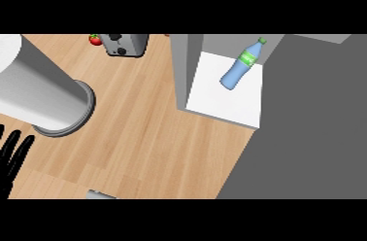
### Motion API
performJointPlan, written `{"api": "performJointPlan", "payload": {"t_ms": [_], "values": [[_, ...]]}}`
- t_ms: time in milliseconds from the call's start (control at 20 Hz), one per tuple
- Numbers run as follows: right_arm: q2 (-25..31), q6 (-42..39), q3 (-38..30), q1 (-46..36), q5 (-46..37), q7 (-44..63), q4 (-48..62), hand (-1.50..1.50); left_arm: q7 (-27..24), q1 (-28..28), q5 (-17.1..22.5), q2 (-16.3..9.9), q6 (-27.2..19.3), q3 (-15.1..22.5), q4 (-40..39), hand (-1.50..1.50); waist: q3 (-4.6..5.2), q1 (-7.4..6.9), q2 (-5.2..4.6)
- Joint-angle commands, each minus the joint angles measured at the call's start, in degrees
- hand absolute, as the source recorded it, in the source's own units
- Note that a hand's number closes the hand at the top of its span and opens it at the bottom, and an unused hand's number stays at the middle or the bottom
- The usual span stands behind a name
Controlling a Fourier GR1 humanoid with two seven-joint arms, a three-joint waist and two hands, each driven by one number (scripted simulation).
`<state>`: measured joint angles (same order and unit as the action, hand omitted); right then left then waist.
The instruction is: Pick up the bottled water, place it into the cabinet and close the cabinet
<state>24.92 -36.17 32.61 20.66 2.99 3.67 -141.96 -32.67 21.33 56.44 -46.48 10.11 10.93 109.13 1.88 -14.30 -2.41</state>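
Observation:
The bottled water [241, 65], blue with a green label and green cap, stands on the white shelf floor [222, 99] inside the cabinet at the upper right. The cabinet's grey side wall [180, 70] frames the shelf on its left, and a large grey panel [308, 128] that may be the door spreads over the right side. My left hand [13, 155] shows at the left edge with straight black fingers pointing up, far from the bottle. My right hand is nowhere in the picture.
A tall grey-white cylinder [39, 87] on a round base stands at the left of the wooden counter [150, 138]. A grey toaster [125, 43] and a red fruit [94, 39] sit at the back edge. A small grey object [100, 195] peeks in at the bottom.

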Motion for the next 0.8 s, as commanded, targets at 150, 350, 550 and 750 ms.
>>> {"api": "performJointPlan", "payload": {"t_ms": [150, 350, 550, 750], "values": [[-3.0, 0.2, 7.9, -0.7, 5.6, 3.8, 3.9, 1.50, -0.2, -1.3, 0.4, -0.4, 0.9, -1.0, 0.0, -1.50, -0.31, -1.89, -1.89], [-4.5, 1.7, 5.6, -1.0, 6.6, 3.5, 4.6, 1.50, 0.2, -0.9, 0.7, -0.6, 1.8, -0.8, -0.1, -1.50, -0.39, -2.14, -2.11], [-5.1, 2.8, 2.5, -2.2, 5.7, 4.1, 5.0, 1.50, 0.2, -1.7, 1.0, -1.0, 1.9, -1.7, -0.6, -1.50, -0.38, -1.72, -2.28], [-4.4, 2.2, 0.2, -5.4, 2.8, 6.2, 5.4, 1.50, 0.5, -1.1, 1.6, -0.9, 2.3, -1.5, -1.0, -1.50, -0.36, -1.38, -1.52]]}}
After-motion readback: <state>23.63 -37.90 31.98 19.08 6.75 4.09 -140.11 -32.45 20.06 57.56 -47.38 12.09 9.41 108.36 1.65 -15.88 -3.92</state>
